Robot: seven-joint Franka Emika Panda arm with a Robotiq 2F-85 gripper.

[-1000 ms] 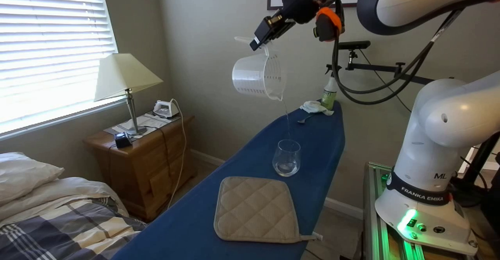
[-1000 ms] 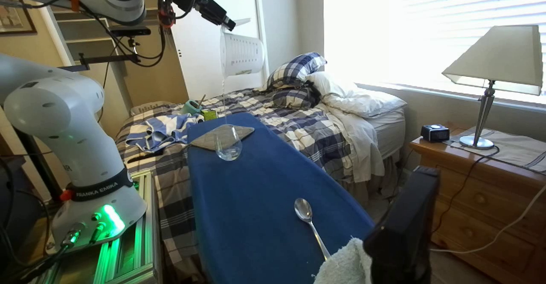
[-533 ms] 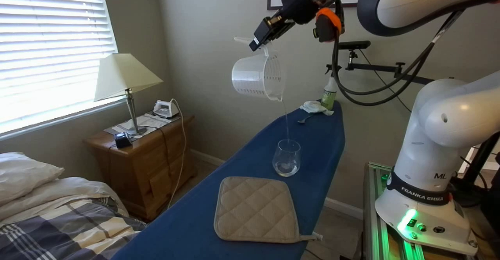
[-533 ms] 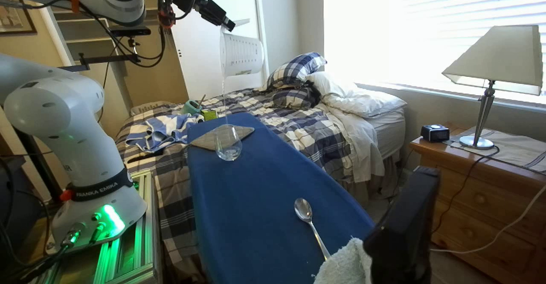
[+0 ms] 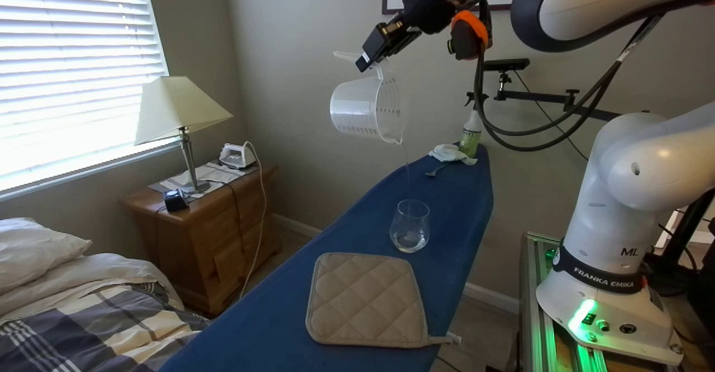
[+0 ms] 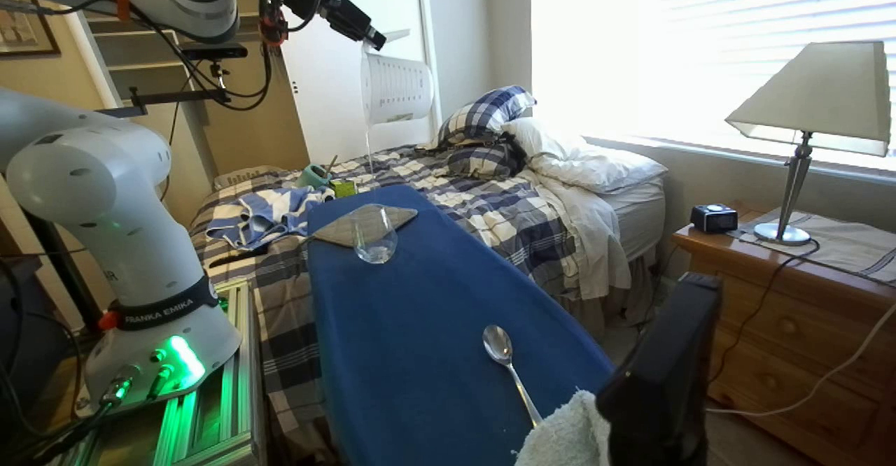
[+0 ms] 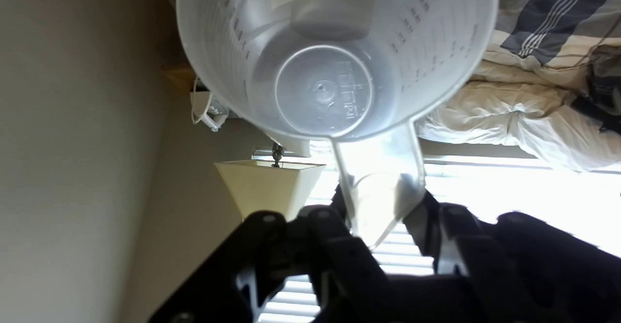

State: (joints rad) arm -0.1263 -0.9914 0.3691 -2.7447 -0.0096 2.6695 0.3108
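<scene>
Pouring seems the step in hand; the gripper [image 7: 381, 210] is closed down to a narrow gap, pinching the handle [image 7: 376, 160] of the measuring jug [image 5: 363, 109], which hangs on its side above a stemless glass [image 5: 410, 227] on the ironing board [image 5: 458, 204]; a thin stream [image 6: 369, 147] falls from the spout [image 5: 399, 139]. The next move likely calls for fine tilt control — kept over the glass; the jug is translucent, graduated plastic — remaining contents unclear.
</scene>
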